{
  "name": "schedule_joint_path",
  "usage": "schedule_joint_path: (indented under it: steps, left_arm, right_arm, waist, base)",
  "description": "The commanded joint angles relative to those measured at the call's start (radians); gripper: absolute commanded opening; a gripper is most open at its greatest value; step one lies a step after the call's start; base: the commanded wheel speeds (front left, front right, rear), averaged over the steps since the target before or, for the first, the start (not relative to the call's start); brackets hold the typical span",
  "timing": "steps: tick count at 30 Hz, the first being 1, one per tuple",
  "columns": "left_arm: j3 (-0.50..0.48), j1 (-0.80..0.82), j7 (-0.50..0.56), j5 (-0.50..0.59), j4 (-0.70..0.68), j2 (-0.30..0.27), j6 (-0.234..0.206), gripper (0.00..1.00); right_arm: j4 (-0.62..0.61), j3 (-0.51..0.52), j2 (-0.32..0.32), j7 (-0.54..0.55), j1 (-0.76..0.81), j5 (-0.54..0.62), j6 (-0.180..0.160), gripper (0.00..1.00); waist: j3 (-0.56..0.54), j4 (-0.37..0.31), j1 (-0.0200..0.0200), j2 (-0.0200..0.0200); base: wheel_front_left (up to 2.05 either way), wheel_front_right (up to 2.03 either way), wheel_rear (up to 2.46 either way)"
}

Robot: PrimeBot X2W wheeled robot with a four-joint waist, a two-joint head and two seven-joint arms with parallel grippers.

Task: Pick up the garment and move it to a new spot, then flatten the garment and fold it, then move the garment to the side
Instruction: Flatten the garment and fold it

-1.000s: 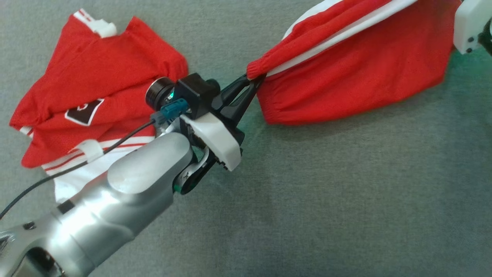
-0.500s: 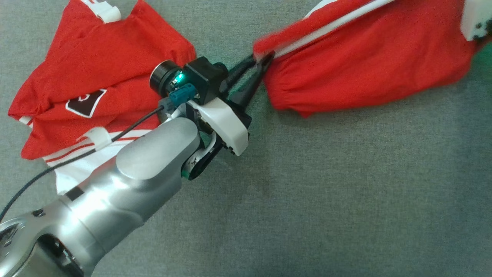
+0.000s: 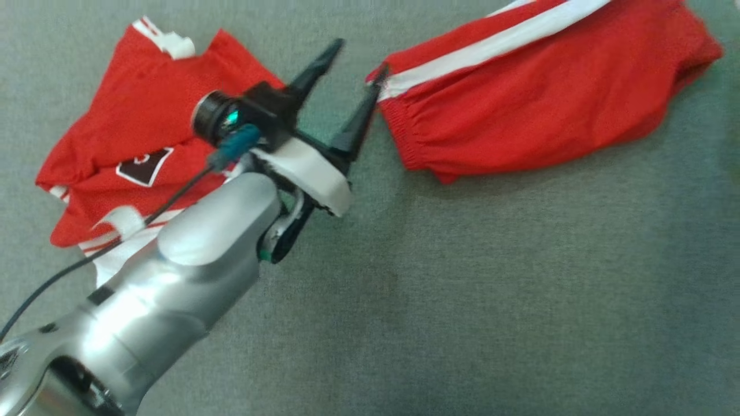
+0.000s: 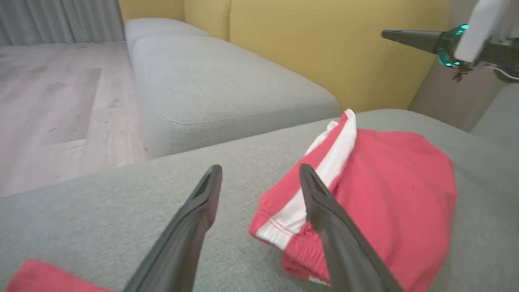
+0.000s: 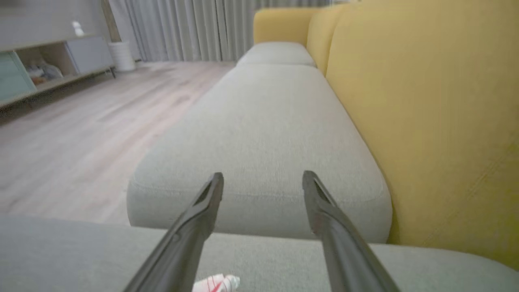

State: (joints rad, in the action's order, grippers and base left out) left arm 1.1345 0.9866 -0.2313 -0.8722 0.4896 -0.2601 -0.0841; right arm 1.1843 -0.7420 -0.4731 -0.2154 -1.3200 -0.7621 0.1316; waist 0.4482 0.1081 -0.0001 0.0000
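Now my left gripper [image 3: 359, 58] stands spread and empty, one fingertip just beside the waistband corner of the red shorts [image 3: 537, 98], which lie on the gray cushion [image 3: 462, 289] at the head view's upper right. My right gripper [image 5: 263, 174] is spread too; a shelf unit [image 5: 36, 69] at its view's upper left holds blurred items.

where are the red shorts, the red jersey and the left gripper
red shorts [image 3: 537, 98], head view, red panel below the white stripe
red jersey [image 3: 144, 104], head view, red fabric above the dark patch
left gripper [image 3: 359, 58], head view, midway between its open fingertips
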Motion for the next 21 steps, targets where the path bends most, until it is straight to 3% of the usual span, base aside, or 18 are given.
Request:
schedule_joint_path:
  steps: [1,6,12,16,21]
  left_arm:
    - [-0.061,-0.001,-0.016,-0.015,-0.014,-0.033,-0.018,1.00]
    - [-0.151,-0.077,-0.029,-0.011,-0.051,-0.058,-0.069,1.00]
    - [-0.320,-0.236,-0.030,0.083,-0.162,-0.076,-0.124,1.00]
    - [-0.468,-0.397,-0.030,0.158,-0.221,-0.063,-0.172,1.00]
    - [-0.561,-0.531,-0.030,0.230,-0.256,-0.029,-0.157,1.00]
  right_arm:
    - [-0.038,0.011,0.000,-0.025,0.022,-0.019,-0.001,1.00]
    - [-0.157,0.032,-0.016,-0.045,0.108,-0.004,-0.001,1.00]
    - [-0.407,0.201,-0.013,-0.046,0.314,0.067,-0.001,1.00]
    - [-0.578,0.383,0.061,-0.046,0.542,0.178,-0.001,1.00]
    - [-0.707,0.530,0.172,-0.046,0.750,0.294,-0.001,1.00]
  waist:
    - [-0.047,-0.019,0.0001,0.0000]
    - [-0.110,-0.042,0.0001,0.0000]
    - [-0.191,-0.080,0.0001,0.0000]
    - [-0.251,-0.117,0.0001,0.0000]
    - [-0.295,-0.139,0.0001,0.0000]
  base:
    - [0.00,0.00,0.00]
    - [0.00,0.00,0.00]
    - [0.00,0.00,0.00]
    - [0.00,0.00,0.00]
    - [0.00,0.00,0.00]
